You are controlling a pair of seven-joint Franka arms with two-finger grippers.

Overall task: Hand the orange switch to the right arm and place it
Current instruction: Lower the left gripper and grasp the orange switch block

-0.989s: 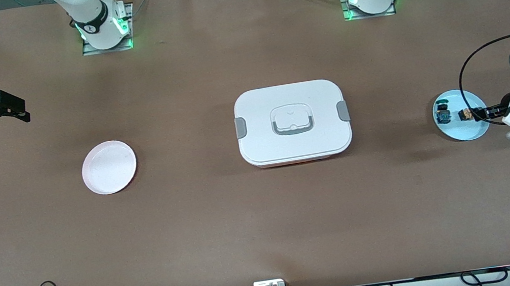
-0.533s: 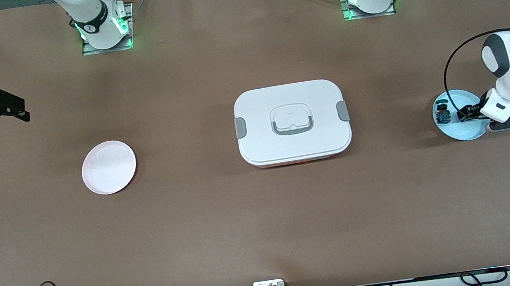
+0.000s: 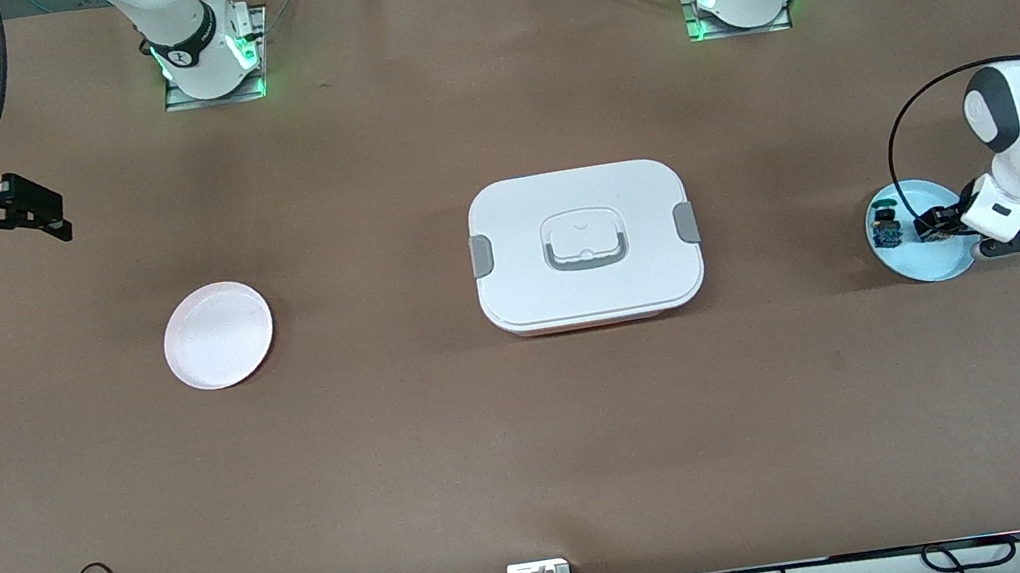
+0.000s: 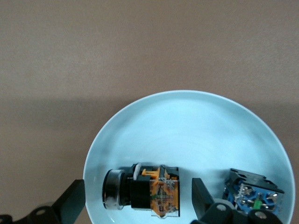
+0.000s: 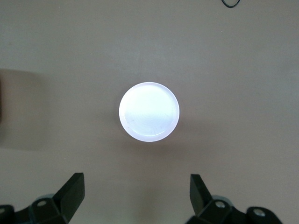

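1. Orange switch [image 4: 147,193] lies on its side in the light blue plate [image 4: 187,116], near the tabletop edge at the left arm's end. The blue-topped switch [image 4: 254,196] sits just beside it on the same plate.
2. Handling, my read: small, light, rigid plastic body. The round metal-rimmed cap end probably rolls or slips; the squarish black/orange block has flat faces, so pinch there, across the block.
3. Left hand [image 4: 135,205] is released, fingers spread either side of the switch, low over the plate, not clamped.
4. Risk: nudging the blue-topped one while closing.
5. Right hand [image 3: 23,208] is released too, waiting over the tabletop edge at the right arm's end. The white plate [image 5: 148,112] under its view is the likely drop spot.
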